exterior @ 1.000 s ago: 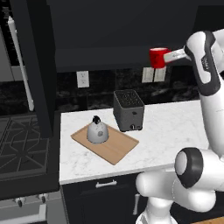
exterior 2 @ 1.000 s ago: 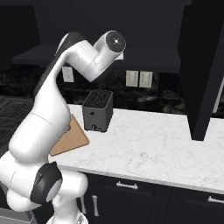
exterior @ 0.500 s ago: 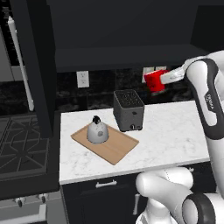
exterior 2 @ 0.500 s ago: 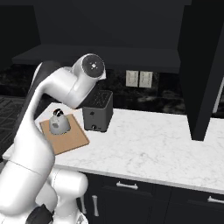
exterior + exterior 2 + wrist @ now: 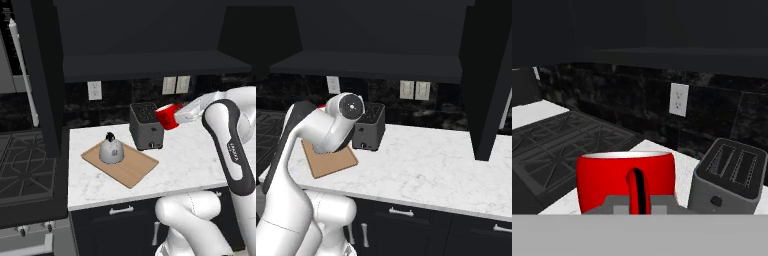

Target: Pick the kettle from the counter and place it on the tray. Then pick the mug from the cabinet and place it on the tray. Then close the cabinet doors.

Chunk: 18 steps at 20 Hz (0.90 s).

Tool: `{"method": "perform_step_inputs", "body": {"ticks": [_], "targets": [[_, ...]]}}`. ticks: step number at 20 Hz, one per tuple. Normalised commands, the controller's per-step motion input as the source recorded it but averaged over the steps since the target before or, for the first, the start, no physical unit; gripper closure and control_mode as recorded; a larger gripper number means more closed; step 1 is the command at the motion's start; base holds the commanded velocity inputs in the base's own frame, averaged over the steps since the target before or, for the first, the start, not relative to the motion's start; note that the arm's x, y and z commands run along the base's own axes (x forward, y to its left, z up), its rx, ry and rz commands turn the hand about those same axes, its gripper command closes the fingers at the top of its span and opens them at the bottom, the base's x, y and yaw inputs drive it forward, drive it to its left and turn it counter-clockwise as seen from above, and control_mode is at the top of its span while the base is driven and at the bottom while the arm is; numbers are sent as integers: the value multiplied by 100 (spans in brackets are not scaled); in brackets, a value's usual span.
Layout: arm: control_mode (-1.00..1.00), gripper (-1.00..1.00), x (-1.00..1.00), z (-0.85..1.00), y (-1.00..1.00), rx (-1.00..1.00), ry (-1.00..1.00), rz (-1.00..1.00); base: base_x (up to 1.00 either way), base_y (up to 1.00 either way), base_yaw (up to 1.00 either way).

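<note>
The red mug (image 5: 168, 116) hangs in the air in front of the black toaster, with my gripper (image 5: 177, 117) shut on it from the right. In the hand view the mug (image 5: 626, 181) is close in front, its handle facing the camera and its white inside just showing. The silver kettle (image 5: 110, 149) stands on the left half of the wooden tray (image 5: 131, 169), on the marble counter (image 5: 190, 159). The tray's right half is bare. The cabinet (image 5: 150, 64) above stands open, with the left door (image 5: 44, 75) and the right door (image 5: 487, 75) swung out.
A black toaster (image 5: 146, 126) stands at the tray's back right corner, behind the mug. The black stove top (image 5: 25, 167) lies left of the counter. Outlets (image 5: 176, 85) sit on the dark back wall. Dark drawers (image 5: 406, 215) run below the counter.
My arm has carried the mug down from cabinet-shelf height and a little to the left, so it now hangs in front of the toaster. Kettle and tray have not moved.
</note>
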Motion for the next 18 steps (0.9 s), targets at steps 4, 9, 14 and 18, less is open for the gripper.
{"method": "perform_step_inputs", "body": {"ticks": [4, 9, 14, 18], "targets": [[-100, 100, -6, -69, 33, -6, 0, 2, 0, 0, 0], [-100, 100, 8, -56, 31, 0, 0, 0, 0, 0, 0], [-100, 100, 24, -44, 12, 0, 0, 9, 0, 0, 0], [-100, 100, 14, -32, 0, 8, 3, 23, 0, 0, 0]]}}
